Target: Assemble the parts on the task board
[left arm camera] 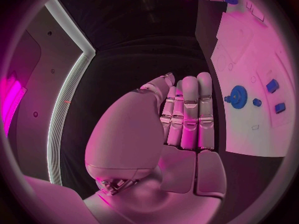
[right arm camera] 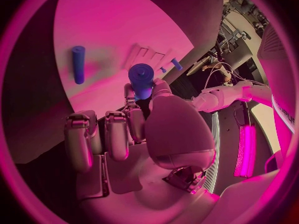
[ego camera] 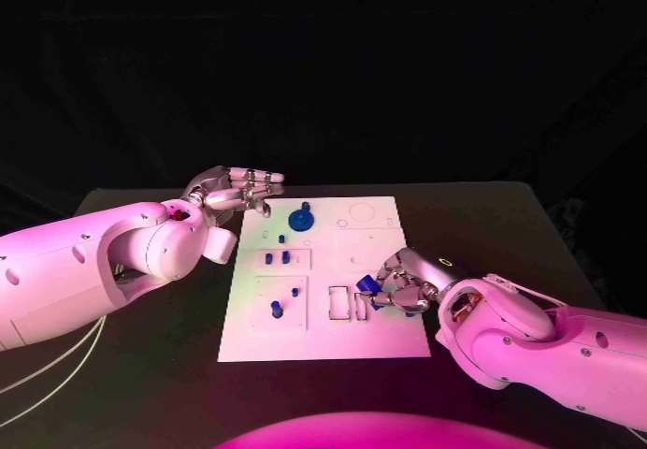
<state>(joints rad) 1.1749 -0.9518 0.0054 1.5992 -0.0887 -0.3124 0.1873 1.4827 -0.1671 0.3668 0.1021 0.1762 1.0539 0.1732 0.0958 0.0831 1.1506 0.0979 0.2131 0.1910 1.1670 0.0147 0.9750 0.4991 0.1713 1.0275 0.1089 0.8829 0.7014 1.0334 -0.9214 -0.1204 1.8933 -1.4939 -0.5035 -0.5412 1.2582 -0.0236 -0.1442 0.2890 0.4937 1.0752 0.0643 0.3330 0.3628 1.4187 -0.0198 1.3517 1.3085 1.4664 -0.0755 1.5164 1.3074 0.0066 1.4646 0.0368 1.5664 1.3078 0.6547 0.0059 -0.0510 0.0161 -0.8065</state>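
Your right robot hand [ego camera: 394, 285] hangs over the right side of the white board [ego camera: 378, 341], pinching a small blue peg [right arm camera: 141, 80] between thumb and fingertip; the wrist view shows the peg end-on, a short round cylinder with a smaller nub at its tip. Just beside it on the board are the narrow rectangular slots [ego camera: 340, 302]. Which opening the peg belongs to cannot be told from here.

Your left robot hand [ego camera: 237, 190] hovers off the board's far left corner, fingers straight and side by side, holding nothing.

The peg looks like hard, smooth plastic: light, stiff, and probably slippery against metal fingers. Hold it on its round flank, near the middle, and leave the nub end free to enter its seat; a pinch close to the end would likely let it pivot.

Elsewhere on the board you have a blue gear [ego camera: 302, 221], flat and toothed, lying near the far edge. Best take it by the rim. Two small blue blocks [ego camera: 277, 257] stand in a recessed panel, and a stubby blue pin [ego camera: 277, 310] stands in the panel nearer you. Another blue cylinder [right arm camera: 77, 63] lies on its side on the plate by your right hand and would roll if nudged.

The board is matt, flat and rigid, with shallow outlines cut into it. It lies on the dark desk [ego camera: 135, 374].
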